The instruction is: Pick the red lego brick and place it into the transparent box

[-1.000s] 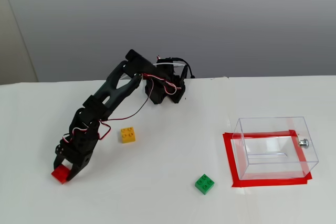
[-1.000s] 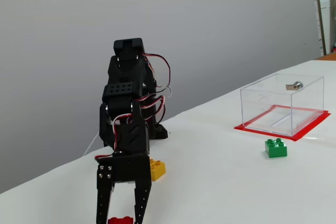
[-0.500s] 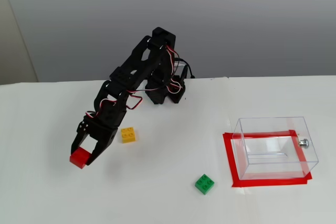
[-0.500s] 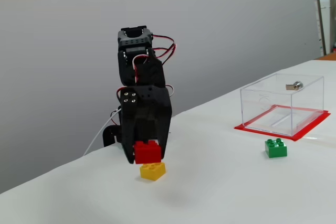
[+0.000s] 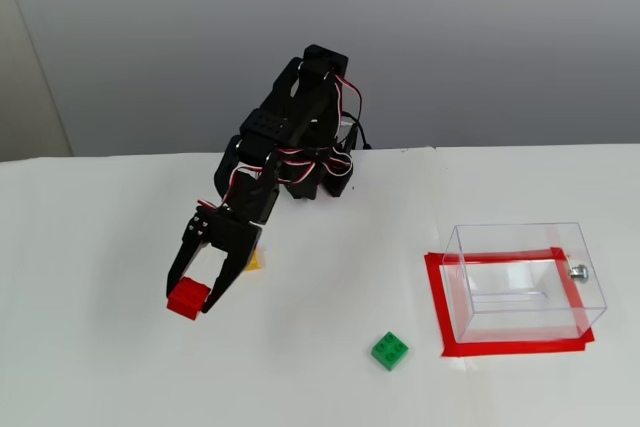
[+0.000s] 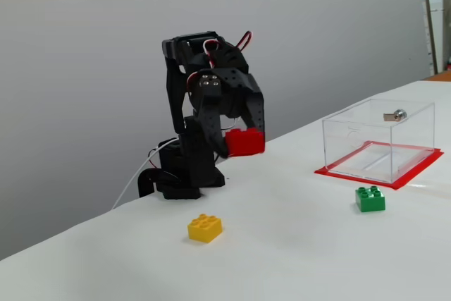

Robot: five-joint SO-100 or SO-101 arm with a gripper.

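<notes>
Gripping the red lego brick (image 5: 186, 299) between closed jaws of the gripper (image 5: 191, 298), high above the white table (image 5: 100, 367). Carried clear of the surface now, where one second ago resting on the table at the far 9 o'clock side of the high fixed view and half a second ago only just lifted. Swung since then toward 3 o'clock, so that in this same view partly covering the yellow brick (image 5: 254, 260); in the low fixed view hanging well above the yellow brick (image 6: 205, 228), with the red lego brick (image 6: 244, 142) and gripper (image 6: 243, 139) clearly in the air.

Meaning for the task: pick step judged as done, carry step begun. Still well apart from the transparent box (image 5: 526, 282), standing empty at 3 o'clock inside the red tape outline (image 5: 438, 317). Lying untouched at about 5 o'clock, the green brick (image 5: 389, 350), near the box and probably below the coming path. Needing next a long swing toward 3 o'clock, keeping enough height to pass over the box wall before opening.
</notes>
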